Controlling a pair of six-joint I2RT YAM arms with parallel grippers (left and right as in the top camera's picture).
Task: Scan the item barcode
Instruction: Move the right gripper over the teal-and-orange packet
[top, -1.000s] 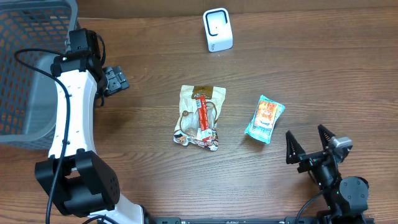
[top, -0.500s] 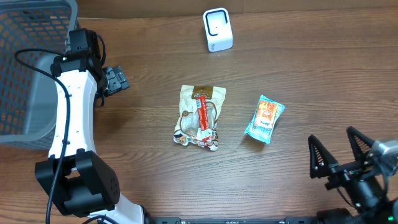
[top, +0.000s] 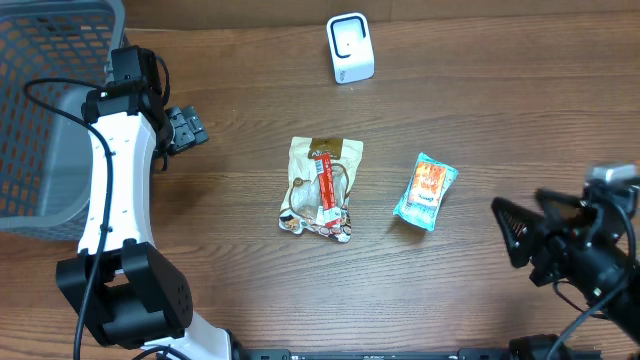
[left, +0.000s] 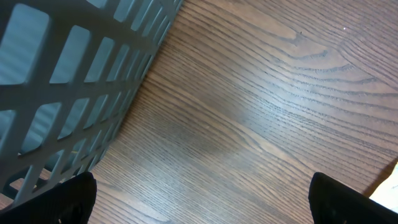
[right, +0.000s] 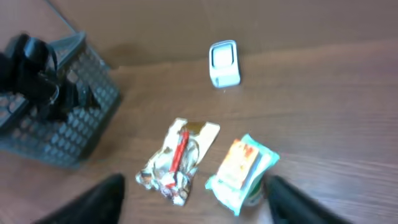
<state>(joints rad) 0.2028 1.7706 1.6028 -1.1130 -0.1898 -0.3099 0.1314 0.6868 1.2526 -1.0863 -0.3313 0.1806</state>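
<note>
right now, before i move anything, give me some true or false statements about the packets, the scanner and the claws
1. The teal packet lies apart from the tan packet, on the right arm's side of it. True.
2. The right claw is gripping the teal packet. False: it is clear of the packet, jaws apart and empty.
3. The white scanner stands beyond both packets, at the far side of the table. True.
4. The tan packet lies inside the grey basket. False: it lies on the table, well away from the basket.
5. The left claw is open beside the basket. True.
</note>
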